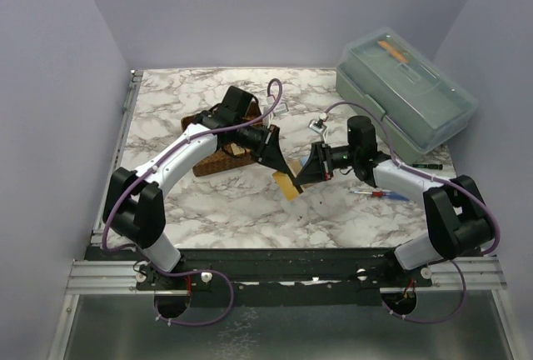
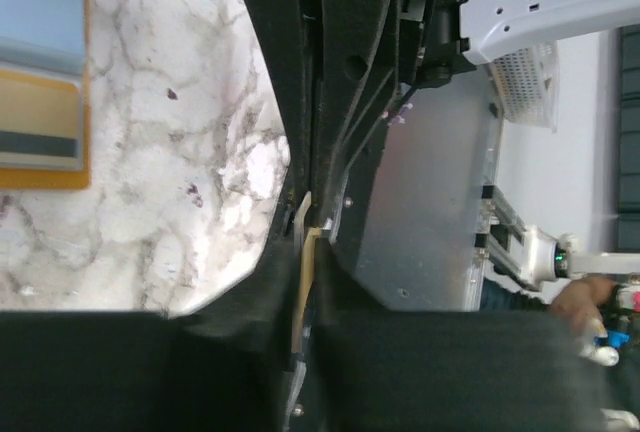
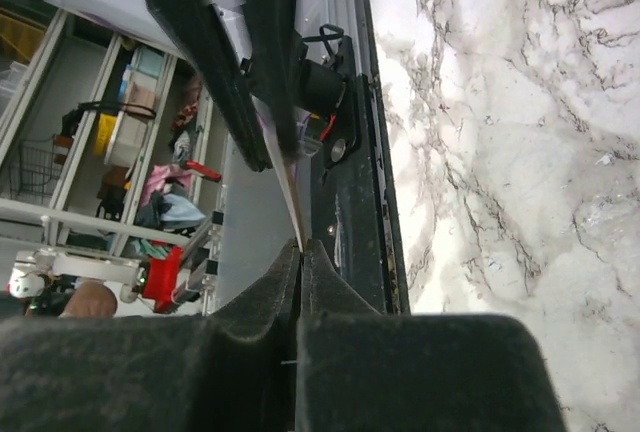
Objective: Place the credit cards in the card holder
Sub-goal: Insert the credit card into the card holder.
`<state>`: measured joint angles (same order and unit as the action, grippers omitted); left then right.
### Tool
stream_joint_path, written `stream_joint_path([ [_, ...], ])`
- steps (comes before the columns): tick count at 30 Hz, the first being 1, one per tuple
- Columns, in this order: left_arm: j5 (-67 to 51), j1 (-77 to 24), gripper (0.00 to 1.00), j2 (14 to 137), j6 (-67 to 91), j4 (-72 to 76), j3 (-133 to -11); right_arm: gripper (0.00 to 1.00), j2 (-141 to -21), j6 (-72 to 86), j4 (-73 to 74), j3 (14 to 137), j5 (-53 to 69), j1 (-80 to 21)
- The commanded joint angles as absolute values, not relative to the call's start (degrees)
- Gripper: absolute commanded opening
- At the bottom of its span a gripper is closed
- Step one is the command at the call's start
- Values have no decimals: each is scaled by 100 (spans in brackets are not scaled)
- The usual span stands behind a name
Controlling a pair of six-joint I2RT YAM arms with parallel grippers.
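A yellowish credit card [image 2: 308, 257], seen edge-on, is pinched by my right gripper above the middle of the table. My left gripper [image 2: 310, 237] is opening around one end of it. My right gripper [image 3: 302, 250] is shut on the other end, and the card [image 3: 285, 187] runs up from its tips to the left gripper's fingers [image 3: 240, 62]. In the top view the left gripper [image 1: 281, 162] and right gripper [image 1: 301, 171] meet tip to tip. The orange-tan card holder [image 2: 40, 72] lies open on the marble with a pale blue and a yellowish card in its slots. It lies just below the grippers [image 1: 288, 186].
A brown woven basket [image 1: 218, 158] sits under the left forearm. A clear lidded plastic box [image 1: 408, 93] stands at the back right. Pens [image 1: 379, 195] lie by the right arm, and a small metal clip [image 1: 318, 122] lies behind the right gripper.
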<state>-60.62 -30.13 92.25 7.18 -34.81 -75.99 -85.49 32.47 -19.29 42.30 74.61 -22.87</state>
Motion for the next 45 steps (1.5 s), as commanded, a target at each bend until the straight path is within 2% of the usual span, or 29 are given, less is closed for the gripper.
stream_joint_path([
  [1,-5968,-2849,39,9338,1765,-2822,-7704,0,-8557,3501,-2229,4149,7118,-2287],
  [2,-6037,-2696,56,9336,2264,-2440,-7579,0,-8541,3575,-2208,4127,6907,-2246],
  [4,-6125,-2400,68,9286,3146,-1763,-7245,0,-8434,3891,-2458,3959,6629,-2086],
  [6,-5974,-2212,73,9173,3763,-1246,-6907,0,-8306,4420,-3311,3643,6723,-1946],
  [9,-5649,-2171,75,8852,4607,-216,-6251,0,-8209,4861,-3853,3432,6663,-1792],
  [13,-5418,-2267,79,8707,6971,2899,-4806,0,-8152,5159,-4133,3418,6438,-1740],
  [15,-5417,-2449,75,8904,7386,3748,-4568,0,-8142,5157,-4071,3447,6265,-1737],
  [20,-5048,-2868,67,8940,7365,3997,-4456,0,-8304,5256,-4070,3530,6226,-1731],
  [28,-4825,-2944,31,9009,7467,4283,-4214,0,-8259,5217,-3932,3438,6017,-1699],
  [33,-4730,-2960,22,9088,7634,4557,-4062,0,-8298,5217,-3696,3527,5958,-1671],
  [34,-4728,-2968,17,9100,7648,4618,-4054,0,-8305,5253,-3712,3537,5964,-1667],
  [36,-4686,-2987,0,9113,7588,4665,-4030,0,-8308,5247,-3709,3576,5981,-1668],
  [37,-4613,-2993,0,9106,7582,4667,-4001,0,-8302,5072,-3424,3648,5958,-1659],
  [38,-4526,-2981,0,9111,7614,4660,-3955,2,-8271,4730,-2759,3860,5740,-1622],
  [41,-4373,-2991,0,9229,7661,4343,-3988,31,-8234,3687,-392,4607,4370,-1499],
  [42,-4305,-3002,0,9276,7608,4185,-3999,37,-8337,3396,292,4868,4010,-1480],
  [45,-3985,-3048,0,9400,7370,3721,-4016,47,-8741,2871,1419,5472,3427,-1467],
])
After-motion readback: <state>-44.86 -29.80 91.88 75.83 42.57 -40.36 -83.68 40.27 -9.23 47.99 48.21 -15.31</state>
